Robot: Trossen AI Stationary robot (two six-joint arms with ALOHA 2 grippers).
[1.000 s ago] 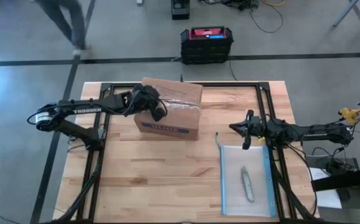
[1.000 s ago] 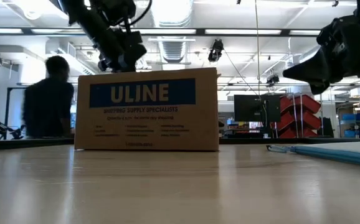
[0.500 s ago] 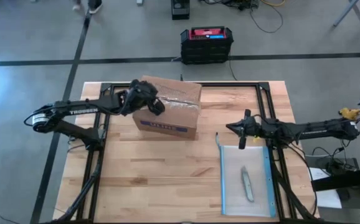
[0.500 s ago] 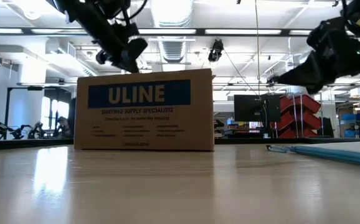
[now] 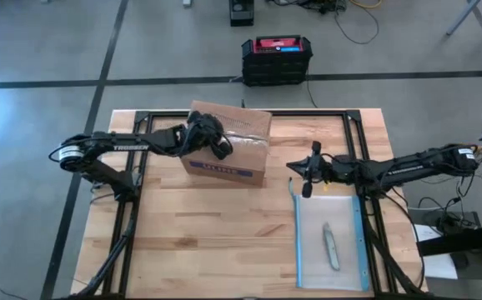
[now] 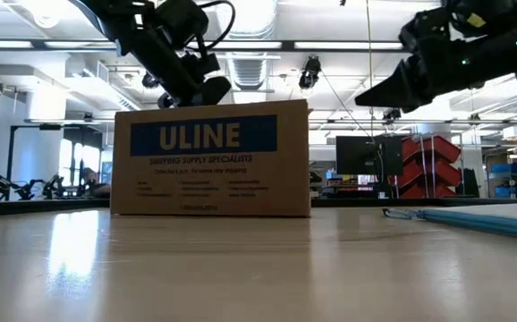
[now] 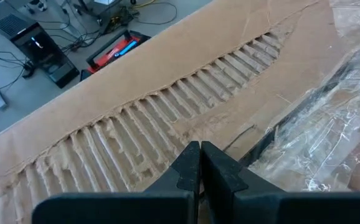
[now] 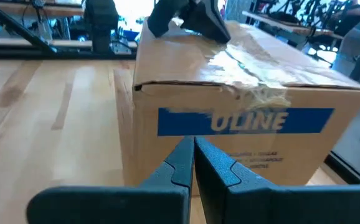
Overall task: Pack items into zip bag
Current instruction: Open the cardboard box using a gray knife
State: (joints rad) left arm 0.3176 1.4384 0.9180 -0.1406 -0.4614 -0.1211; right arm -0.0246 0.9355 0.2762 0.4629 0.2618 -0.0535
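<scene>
One cardboard box (image 5: 227, 143), one zip bag (image 5: 331, 242), two arms

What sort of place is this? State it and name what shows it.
Probably a robotics lab or workshop. A butcher-block table stands on a concrete floor with dark tape lines, a red-topped equipment case and loose cables behind it, and the low view shows ceiling strip lights, monitors and red storage bins.

Brown cardboard box (image 5: 228, 143), blue band with white ULINE lettering, torn ribbed patch on top. Clear zip bag (image 5: 331, 243), blue strips along long edges, grey item (image 5: 331, 246) inside. Pale wood table (image 5: 208, 242), black frame. Dark arms.
</scene>
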